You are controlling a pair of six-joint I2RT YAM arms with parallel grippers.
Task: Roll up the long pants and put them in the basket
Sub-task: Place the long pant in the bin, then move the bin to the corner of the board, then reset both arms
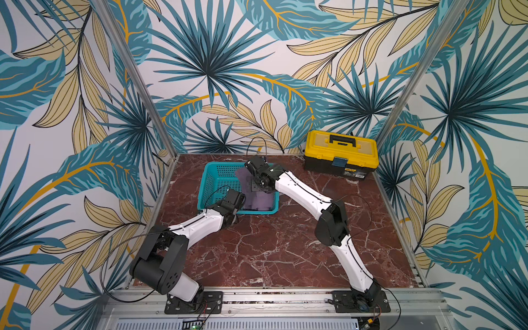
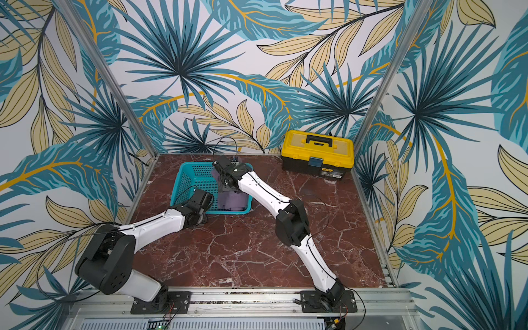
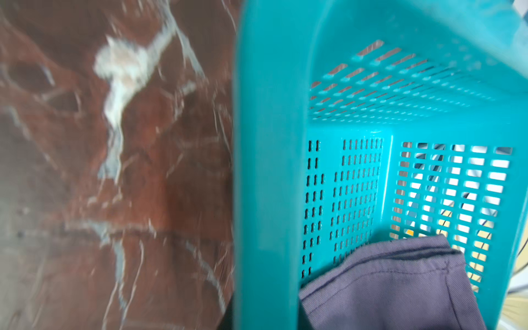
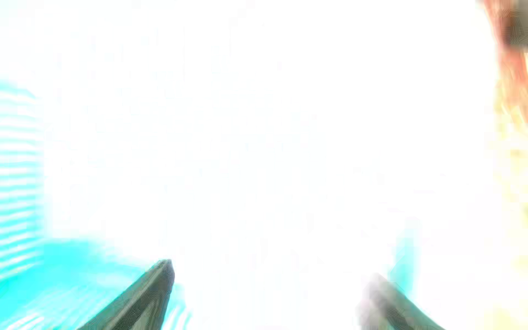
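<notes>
Pants: long pants, soft dusty-purple weave; bundled inside basket
Basket: teal basket, slotted plastic, rectangular; on veined red marble table
Around: yellow toolbox far right; right arm hides part of the pants
Right gripper: spread wide above pants; grips nothing visible
Left gripper: pinched narrow at basket's near corner; contact unclear

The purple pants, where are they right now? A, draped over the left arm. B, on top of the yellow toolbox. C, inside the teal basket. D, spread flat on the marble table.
C: the purple pants lie bunched inside the teal basket, as both top views and the left wrist view show.
</notes>
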